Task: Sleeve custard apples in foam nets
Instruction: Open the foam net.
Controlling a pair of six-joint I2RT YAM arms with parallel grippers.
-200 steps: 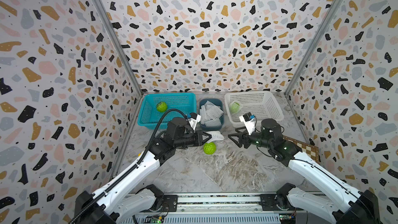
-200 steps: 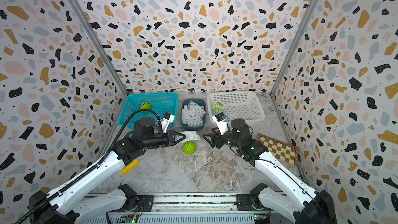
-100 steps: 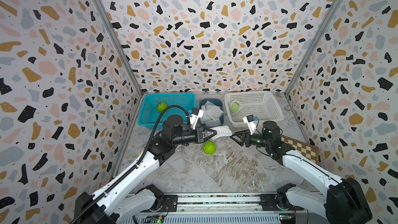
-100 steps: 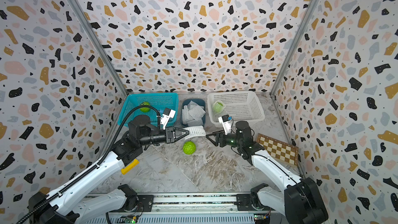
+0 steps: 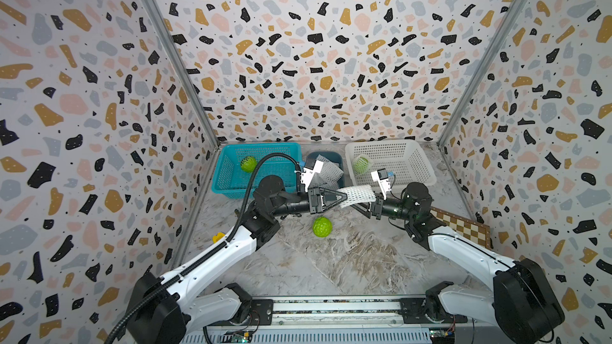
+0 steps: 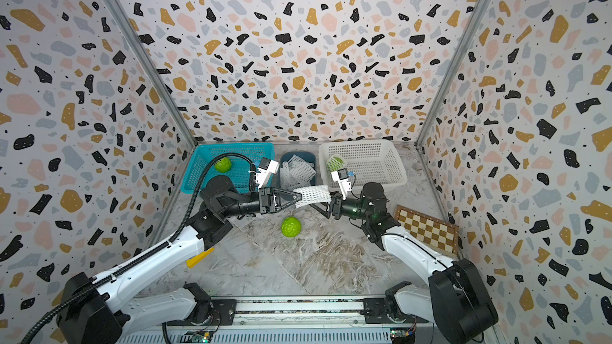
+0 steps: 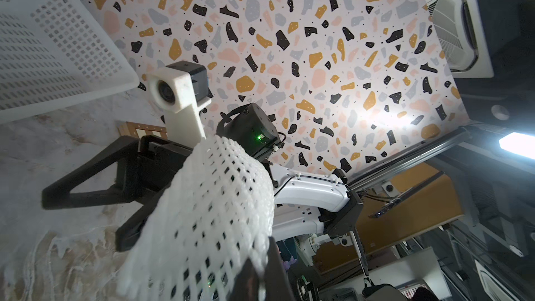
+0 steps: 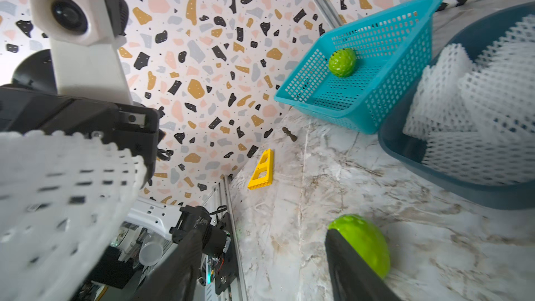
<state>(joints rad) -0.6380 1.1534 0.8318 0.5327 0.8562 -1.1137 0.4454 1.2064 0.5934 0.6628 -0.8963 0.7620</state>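
Marbled desk [image 5: 331,259] holds a loose apple [image 5: 322,226]; above it, the left hand [image 5: 344,197] pinches a net [image 5: 361,194], its far end apparently reaching into the spread right hand [image 7: 81,218].

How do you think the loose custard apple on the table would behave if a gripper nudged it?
Round and lying free on the flat table, the custard apple would probably roll. Its bumpy skin likely offers a grip some purchase.
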